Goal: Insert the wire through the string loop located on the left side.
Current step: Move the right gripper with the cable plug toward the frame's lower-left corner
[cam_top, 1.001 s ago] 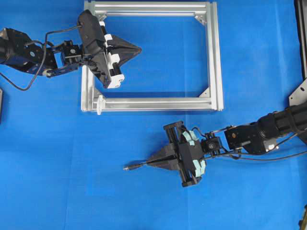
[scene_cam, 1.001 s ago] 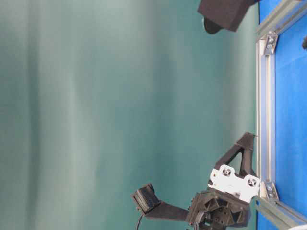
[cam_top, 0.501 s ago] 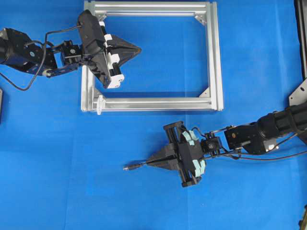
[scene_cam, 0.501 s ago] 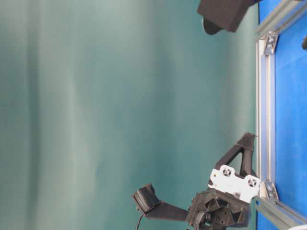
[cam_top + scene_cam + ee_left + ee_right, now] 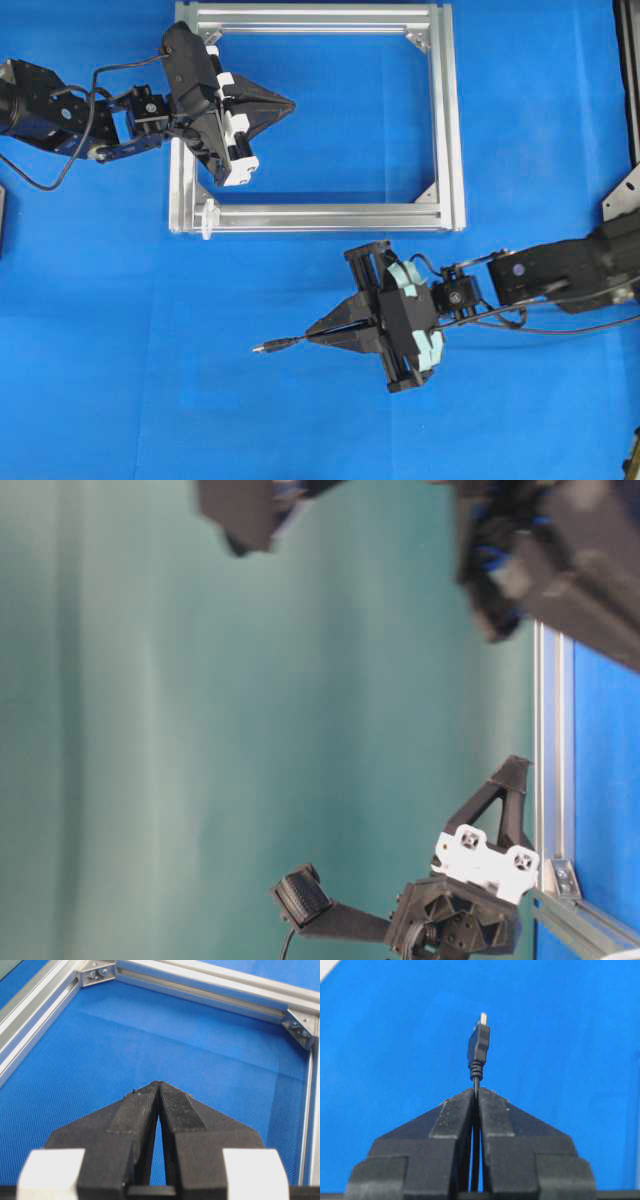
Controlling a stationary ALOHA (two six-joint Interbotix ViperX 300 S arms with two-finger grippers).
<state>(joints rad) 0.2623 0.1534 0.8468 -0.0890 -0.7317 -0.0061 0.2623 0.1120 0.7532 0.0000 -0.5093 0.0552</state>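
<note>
Right tool (image 5: 318, 333) hangs raised above the blue tabletop (image 5: 120, 380), fingers pinched tight on the wire (image 5: 285, 343) — the cable runs out between the tips and its plug juts out leftward in the overhead view, metal tip leading. From the right wrist view the plug (image 5: 479, 1045) stands just past the fingertips, dead in line with them, the thin cable trapped in the seam.

Up top, the left tool (image 5: 288, 102) is closed on nothing, fingers pressed together, reaching in over the left rail of the silver frame (image 5: 445, 120) — the left wrist view shows the fingers (image 5: 137, 1115) meeting over bare blue inside the frame.

The string loop (image 5: 209, 218) is a small white shape at the frame's lower-left corner, well apart from the plug, up and to its left.
</note>
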